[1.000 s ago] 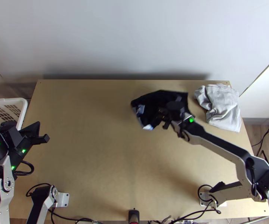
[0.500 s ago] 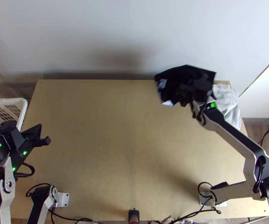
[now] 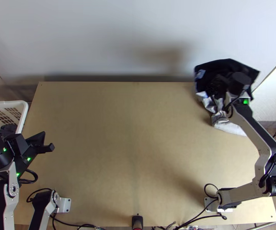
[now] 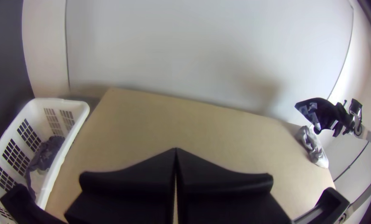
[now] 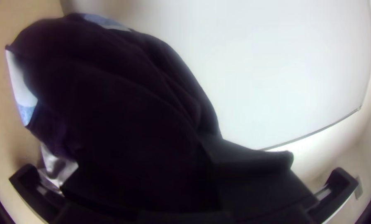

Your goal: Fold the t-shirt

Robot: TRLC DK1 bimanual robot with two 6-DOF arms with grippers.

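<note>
- One dark t-shirt (image 3: pixel 219 68)
- One pale grey cloth (image 3: pixel 227 125)
- One white basket (image 4: pixel 30 114)
- One laundry heap (image 4: pixel 48 153) inside
- One table (image 3: pixel 119 134)
- Two robot arms (image 3: pixel 262 138)
- Two grippers: left (image 3: pixel 41 137), right (image 3: pixel 219 85)

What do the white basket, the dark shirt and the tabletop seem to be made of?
The white basket: likely moulded plastic, smooth, with regular slots through its walls.
The dark shirt: matte, soft fabric, perhaps cotton, draping in loose folds.
The tabletop: probably wooden board, flat and light tan.

dark t-shirt (image 3: pixel 224 66): in right end effector (image 3: pixel 216 87) | grey cloth (image 3: pixel 228 127): partly hidden
</note>
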